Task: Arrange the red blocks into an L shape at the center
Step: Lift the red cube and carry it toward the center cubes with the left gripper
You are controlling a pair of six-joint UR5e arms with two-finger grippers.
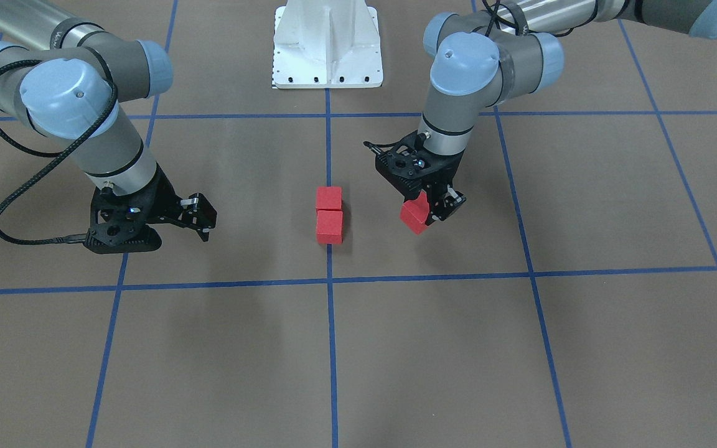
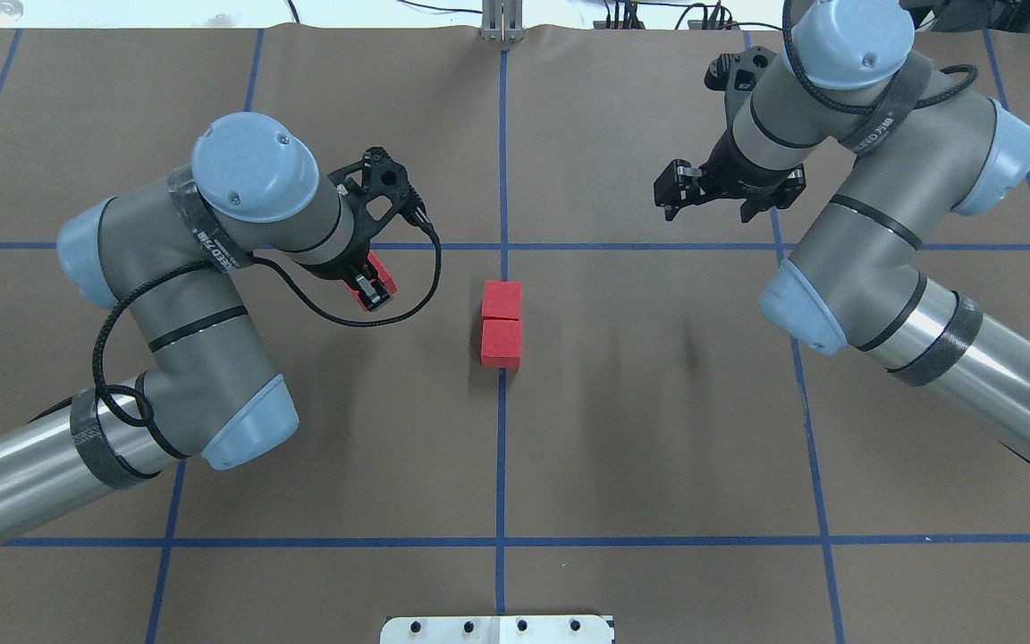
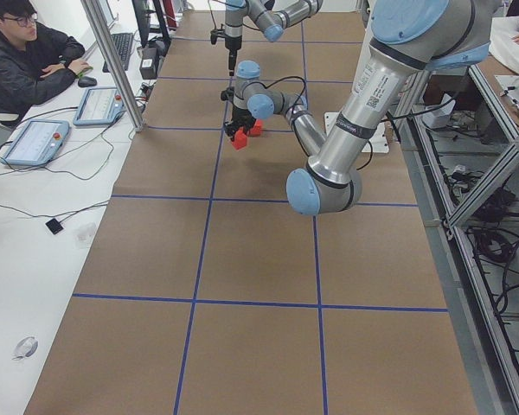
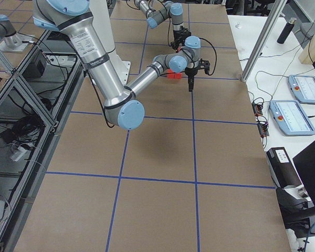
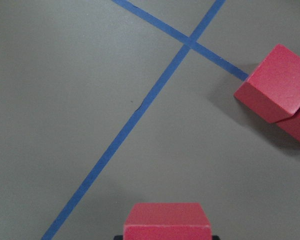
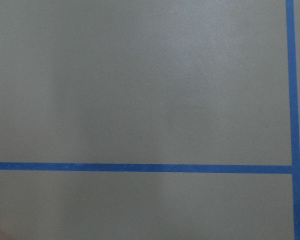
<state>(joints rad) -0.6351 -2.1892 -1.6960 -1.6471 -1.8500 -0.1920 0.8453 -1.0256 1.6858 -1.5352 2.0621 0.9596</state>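
Red blocks look light and hard, best pinched on two flat sides, as the left gripper squeezes one, while the right gripper gapes empty.

Plain matte red, unmarked, on the paired blocks and the gripped block. Flat brown across the counter, ruled into a square grid by blue tape lines. Black on the left end effector and the right end effector. Grey arms with pale blue caps, black bands, silver long tubes. White pedestal base, dotted black along its edge. Black cable.
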